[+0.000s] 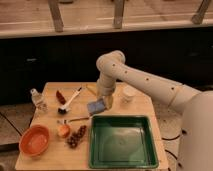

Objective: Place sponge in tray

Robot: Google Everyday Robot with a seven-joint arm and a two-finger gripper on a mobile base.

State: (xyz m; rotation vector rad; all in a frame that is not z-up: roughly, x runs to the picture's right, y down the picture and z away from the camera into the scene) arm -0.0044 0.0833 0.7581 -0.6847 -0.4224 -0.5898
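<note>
Blue-grey sponge (96, 107) is clamped between the closed fingers of the gripper (103, 103), just beyond the tray's (123, 118) far rim near its left corner. A dish brush (70, 101) lies farther left of that corner, and a white cup (128, 94) stands beyond the rim.

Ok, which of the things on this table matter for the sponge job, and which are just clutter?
For the job: sponge; gripper, shut on it just behind the tray's far left corner; green tray.
Lying about: orange bowl, dish brush, white cup, clear bottle.
</note>
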